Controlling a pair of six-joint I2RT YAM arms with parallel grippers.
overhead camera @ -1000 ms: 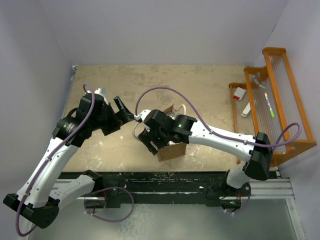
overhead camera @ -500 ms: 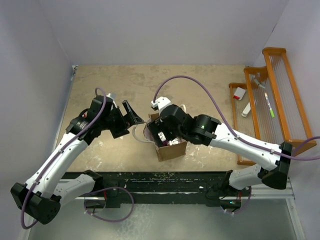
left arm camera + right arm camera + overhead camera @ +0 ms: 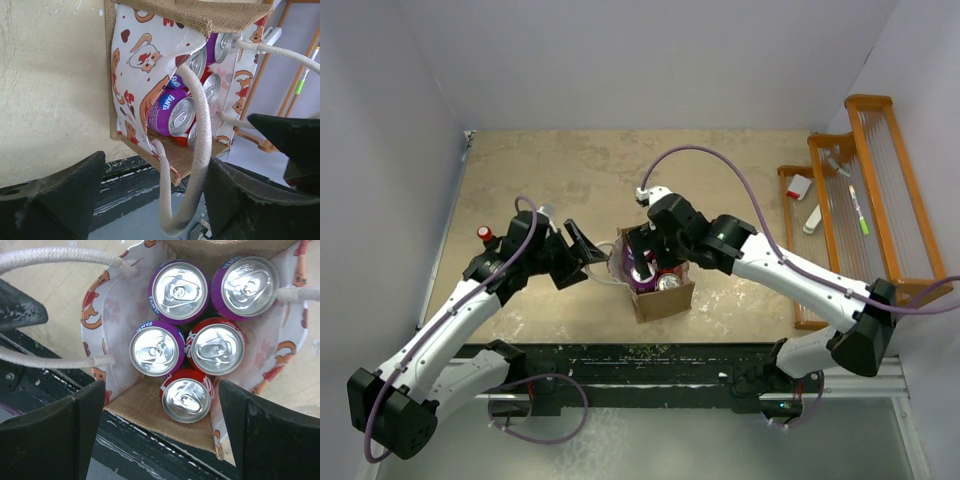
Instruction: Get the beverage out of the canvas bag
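From above, the bag point(image 3: 665, 300) stands at the near edge of the table point(image 3: 570, 180), between my two arms. My left gripper point(image 3: 588, 250) is just beside its left wall and my right gripper point(image 3: 642, 262) hangs over its mouth. On my left wrist, the jaws are spread wide with a white rope handle point(image 3: 200, 130) looping between them; I cannot tell if it touches. On my right wrist, the jaws gape wide above five upright cans point(image 3: 157, 348) inside the bag, three purple and two red, none gripped
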